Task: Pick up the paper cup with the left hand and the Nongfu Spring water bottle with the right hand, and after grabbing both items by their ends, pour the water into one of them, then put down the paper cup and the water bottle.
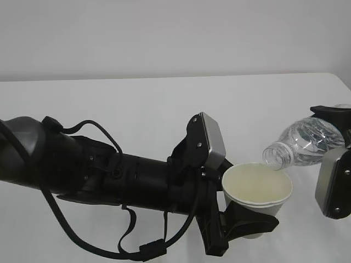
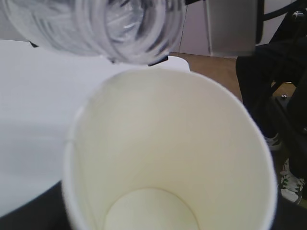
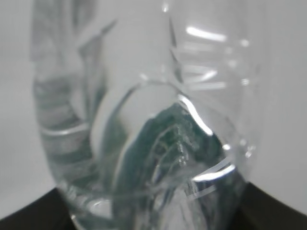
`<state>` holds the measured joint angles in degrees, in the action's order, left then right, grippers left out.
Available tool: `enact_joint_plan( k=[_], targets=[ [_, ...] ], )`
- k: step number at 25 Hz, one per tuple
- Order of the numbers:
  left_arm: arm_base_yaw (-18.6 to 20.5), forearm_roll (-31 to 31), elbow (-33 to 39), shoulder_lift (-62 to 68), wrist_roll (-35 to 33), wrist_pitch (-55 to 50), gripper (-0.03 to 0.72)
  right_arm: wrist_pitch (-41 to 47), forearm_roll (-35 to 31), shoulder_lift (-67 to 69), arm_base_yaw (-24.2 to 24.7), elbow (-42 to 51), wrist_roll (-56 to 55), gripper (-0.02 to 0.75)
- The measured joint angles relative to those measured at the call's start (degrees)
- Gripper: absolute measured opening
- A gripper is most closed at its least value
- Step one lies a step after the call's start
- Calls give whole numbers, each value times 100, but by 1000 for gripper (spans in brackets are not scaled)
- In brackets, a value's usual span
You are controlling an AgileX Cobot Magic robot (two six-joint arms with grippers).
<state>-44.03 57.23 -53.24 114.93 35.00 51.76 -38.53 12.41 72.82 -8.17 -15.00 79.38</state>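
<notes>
The white paper cup (image 1: pixel 258 189) is upright above the table, and my left gripper (image 1: pixel 248 220) is shut on its lower end. In the left wrist view I look down into the paper cup (image 2: pixel 168 143). Its cream inside is plain, and I cannot tell whether any water lies in it. The Nongfu Spring water bottle (image 1: pixel 307 142) is tipped nearly flat with its open mouth just over the cup's right rim. My right gripper (image 1: pixel 335 150) is shut on the bottle's rear end. The bottle (image 2: pixel 110 24) (image 3: pixel 144 120) fills much of the right wrist view. No stream of water shows.
The white table (image 1: pixel 137 109) spreads under both arms, with its far edge near the wall. My bulky left arm (image 1: pixel 82 170) with looping cables crosses the lower left. Beyond the table edge the left wrist view shows brown floor and a person's shoes (image 2: pixel 292 184).
</notes>
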Motion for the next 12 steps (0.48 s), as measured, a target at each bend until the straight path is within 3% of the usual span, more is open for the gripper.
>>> enact_joint_plan(
  k=[12],
  targets=[
    [0, -72, 0, 0, 0, 0, 480, -152, 0, 0, 0, -40, 121, 428]
  ],
)
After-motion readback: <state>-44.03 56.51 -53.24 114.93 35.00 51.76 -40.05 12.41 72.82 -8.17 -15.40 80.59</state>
